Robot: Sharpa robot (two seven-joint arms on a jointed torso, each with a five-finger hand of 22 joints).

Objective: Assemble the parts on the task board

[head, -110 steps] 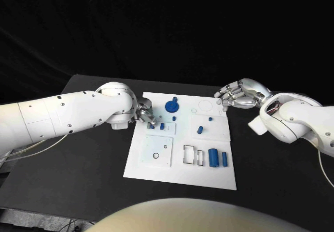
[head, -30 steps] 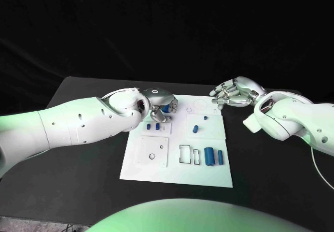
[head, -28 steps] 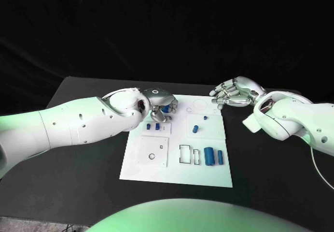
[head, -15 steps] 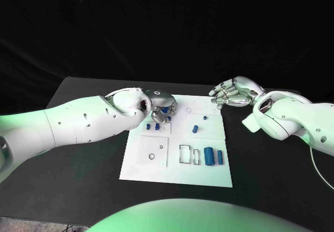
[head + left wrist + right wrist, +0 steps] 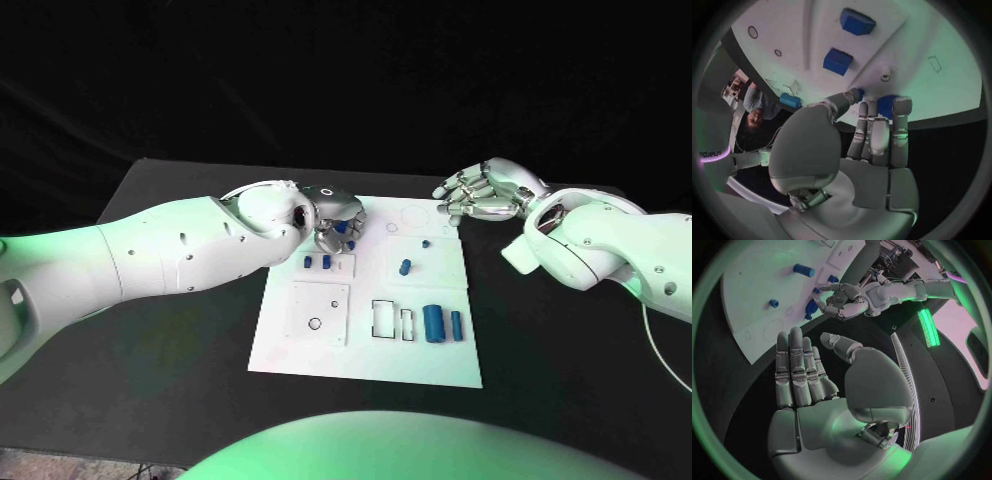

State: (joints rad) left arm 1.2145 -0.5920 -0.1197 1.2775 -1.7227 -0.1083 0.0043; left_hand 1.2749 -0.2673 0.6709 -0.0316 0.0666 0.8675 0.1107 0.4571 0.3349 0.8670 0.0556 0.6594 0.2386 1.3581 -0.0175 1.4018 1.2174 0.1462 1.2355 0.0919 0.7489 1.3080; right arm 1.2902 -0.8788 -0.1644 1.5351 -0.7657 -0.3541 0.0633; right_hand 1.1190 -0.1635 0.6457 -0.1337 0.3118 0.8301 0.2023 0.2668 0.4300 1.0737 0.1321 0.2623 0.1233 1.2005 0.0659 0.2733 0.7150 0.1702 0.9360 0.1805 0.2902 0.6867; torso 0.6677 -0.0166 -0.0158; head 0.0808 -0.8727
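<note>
The white task board [image 5: 368,350] lies in the middle of the black table. At its far left corner my left hand [image 5: 335,216] is poised, part open, over a round blue part [image 5: 343,229]; in the left wrist view the fingertips [image 5: 901,103] and thumb are apart, near that blue part [image 5: 886,106]. Just nearer than the hand, two small blue pegs [image 5: 307,262] [image 5: 329,262] stand in the board. My right hand [image 5: 480,194] hovers at the board's far right corner, fingers straight and thumb apart, holding nothing [image 5: 817,375].
A short blue peg [image 5: 405,266] lies mid-board, with a tiny one [image 5: 427,242] beyond it. Two larger blue cylinders [image 5: 434,325] [image 5: 456,323] lie near the right edge beside rectangular slots [image 5: 387,318]. A square plate [image 5: 320,312] sits on the left.
Since the earliest frame my left hand has moved from the small pegs to the round blue part and opened a little over it. Over the last second nothing visibly moved.
</note>
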